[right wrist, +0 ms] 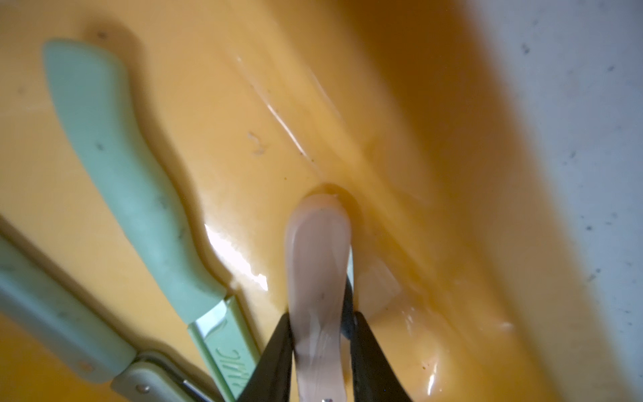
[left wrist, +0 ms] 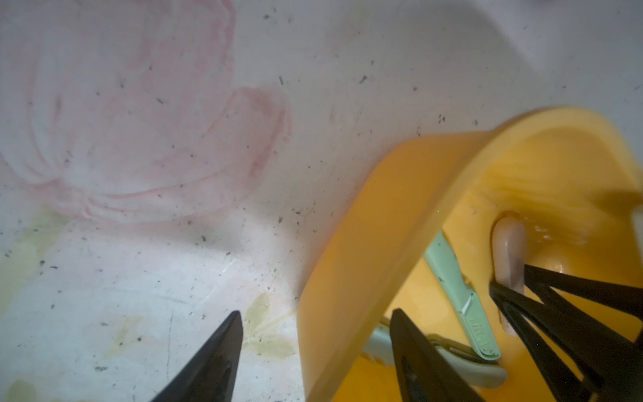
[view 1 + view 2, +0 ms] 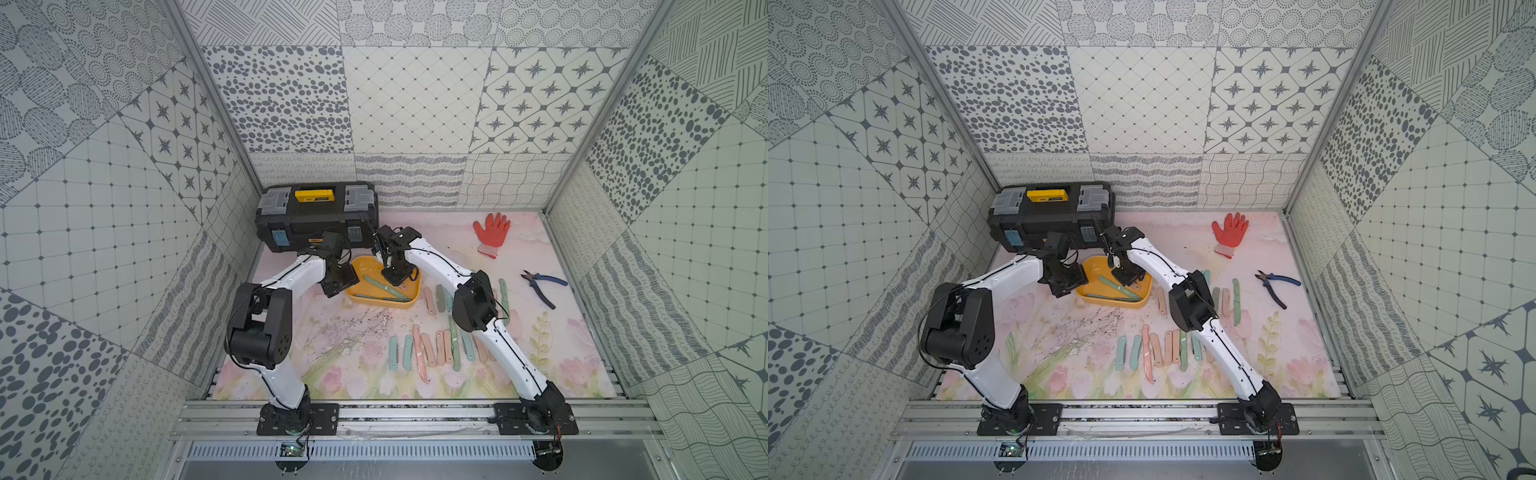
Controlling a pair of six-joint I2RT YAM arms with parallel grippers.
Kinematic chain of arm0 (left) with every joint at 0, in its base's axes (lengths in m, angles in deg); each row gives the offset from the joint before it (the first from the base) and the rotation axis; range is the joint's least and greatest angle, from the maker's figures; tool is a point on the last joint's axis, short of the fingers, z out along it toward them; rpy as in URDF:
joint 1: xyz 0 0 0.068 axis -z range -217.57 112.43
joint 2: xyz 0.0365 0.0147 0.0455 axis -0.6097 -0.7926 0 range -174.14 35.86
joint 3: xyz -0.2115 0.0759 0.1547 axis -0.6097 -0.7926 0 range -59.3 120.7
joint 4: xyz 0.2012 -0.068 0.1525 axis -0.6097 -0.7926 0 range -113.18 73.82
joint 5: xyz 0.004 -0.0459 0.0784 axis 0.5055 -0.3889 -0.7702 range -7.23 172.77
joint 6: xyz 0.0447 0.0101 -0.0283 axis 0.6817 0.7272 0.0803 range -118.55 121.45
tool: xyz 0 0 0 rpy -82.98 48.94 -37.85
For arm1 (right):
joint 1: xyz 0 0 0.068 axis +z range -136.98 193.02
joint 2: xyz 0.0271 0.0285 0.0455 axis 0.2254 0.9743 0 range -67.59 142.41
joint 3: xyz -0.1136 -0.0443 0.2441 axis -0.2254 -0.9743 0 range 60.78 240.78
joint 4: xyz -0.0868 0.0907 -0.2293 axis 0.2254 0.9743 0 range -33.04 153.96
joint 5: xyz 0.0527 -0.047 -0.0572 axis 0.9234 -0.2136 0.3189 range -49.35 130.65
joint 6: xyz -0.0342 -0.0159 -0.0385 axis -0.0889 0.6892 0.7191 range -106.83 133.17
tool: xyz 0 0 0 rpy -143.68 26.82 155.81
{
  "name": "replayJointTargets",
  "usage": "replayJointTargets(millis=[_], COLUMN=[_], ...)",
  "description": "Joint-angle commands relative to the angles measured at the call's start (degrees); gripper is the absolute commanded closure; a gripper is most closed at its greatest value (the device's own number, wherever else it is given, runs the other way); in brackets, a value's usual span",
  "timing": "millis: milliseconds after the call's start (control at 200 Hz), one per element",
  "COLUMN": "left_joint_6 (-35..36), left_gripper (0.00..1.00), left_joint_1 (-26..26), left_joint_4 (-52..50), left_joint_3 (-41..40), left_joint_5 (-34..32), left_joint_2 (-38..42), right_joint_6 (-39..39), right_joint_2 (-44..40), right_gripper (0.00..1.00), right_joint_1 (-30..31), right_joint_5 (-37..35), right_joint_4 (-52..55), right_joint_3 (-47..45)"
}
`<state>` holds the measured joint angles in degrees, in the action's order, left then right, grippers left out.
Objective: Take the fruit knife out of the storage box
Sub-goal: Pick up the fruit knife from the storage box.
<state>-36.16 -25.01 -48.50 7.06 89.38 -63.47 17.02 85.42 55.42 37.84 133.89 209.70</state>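
While right fingers (image 1: 372, 358) pinch the pink fruit knife (image 1: 318, 278) beside a green knife (image 1: 128, 181) with blurred lettering, spread left fingers (image 2: 212, 362) straddle the yellow plastic storage box (image 2: 382, 215) wall.

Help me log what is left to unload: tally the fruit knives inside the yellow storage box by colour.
Green fruit knives: 2, lying on the floor of the storage box
Pink fruit knife: 1, clamped in the right end effector, tip on the box floor
Total: 3
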Motion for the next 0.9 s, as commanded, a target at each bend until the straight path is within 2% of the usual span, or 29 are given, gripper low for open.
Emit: replayJointTargets(millis=[0, 345, 895], left_joint_6=[-0.4, -0.4, -0.4], left_gripper=[0.33, 0.33, 0.33], left_joint_1=[-0.2, -0.2, -0.2], left_joint_4=[-0.4, -0.4, -0.2], left_joint_3=[0.0, 0.0, 0.0], left_joint_5=[-1.2, -1.2, -1.0], left_joint_2=[0.6, 0.6, 0.8], right_joint_6=[0.3, -0.2, -2.6], right_joint_2=[1.5, -3.6, -10.5], right_gripper=[0.76, 0.79, 0.79], right_joint_1=[0.1, 0.1, 0.1], right_joint_5=[0.6, 0.2, 0.7], right_joint_4=[1.1, -2.1, 0.7], right_joint_3=[0.2, 0.2, 4.0])
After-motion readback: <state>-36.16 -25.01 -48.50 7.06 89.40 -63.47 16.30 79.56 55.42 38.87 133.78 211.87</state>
